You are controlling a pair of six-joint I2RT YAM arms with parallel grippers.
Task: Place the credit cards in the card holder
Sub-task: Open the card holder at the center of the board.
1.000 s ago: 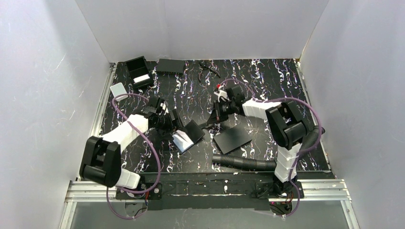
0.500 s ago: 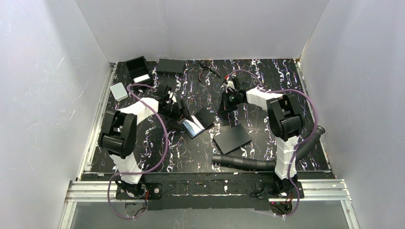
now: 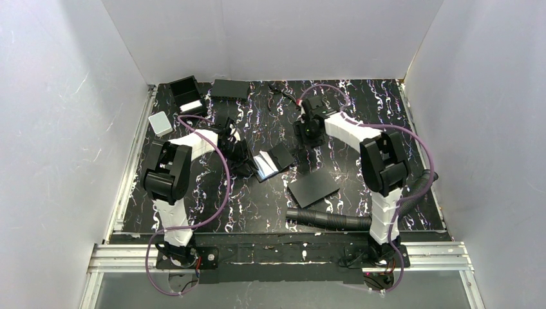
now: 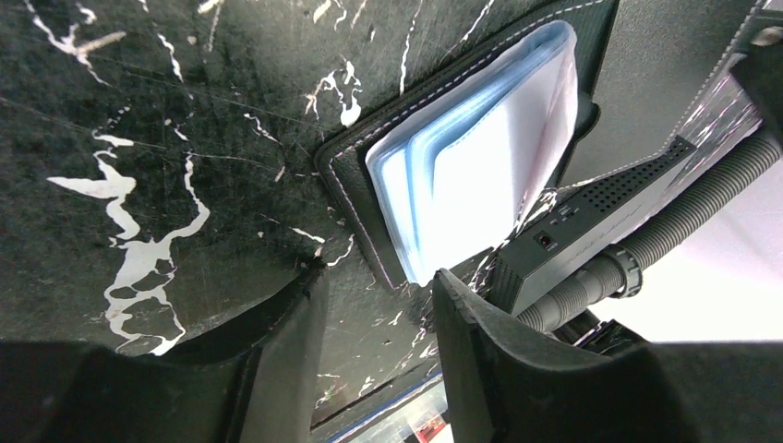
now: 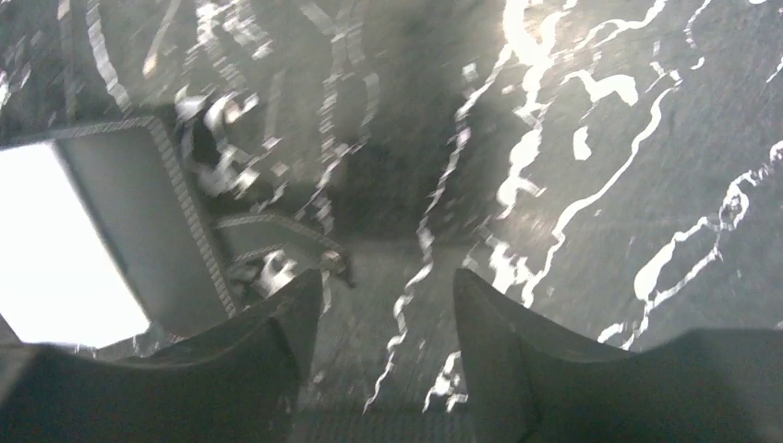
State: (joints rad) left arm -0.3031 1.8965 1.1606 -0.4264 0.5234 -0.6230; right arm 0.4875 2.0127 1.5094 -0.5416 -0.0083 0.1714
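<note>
The black card holder (image 3: 281, 155) lies open on the marbled table at mid-table. The holder's plastic sleeves show as a pale-blue glossy stack on its left half. In the left wrist view the same sleeves (image 4: 480, 157) fan out inside the stitched holder (image 4: 355, 198). My left gripper (image 3: 246, 161) sits just left of the holder's corner. Its jaws (image 4: 379, 286) are open with only table between them. My right gripper (image 3: 308, 135) hovers behind and to the right of the holder, apart from it. It (image 5: 383, 281) is open and empty, with the holder's edge (image 5: 138, 212) at its left.
A matte black flat electronic box lies right of the holder, and a ribbed black hose (image 3: 328, 219) lies nearer the front. At the back left stand a black open box (image 3: 187, 95), a flat black case (image 3: 230, 88) and a small grey-white box (image 3: 160, 122).
The holder slid back and to the right. My left arm swung back with it, its jaws narrowing. My right gripper opened and drew away toward the back.
</note>
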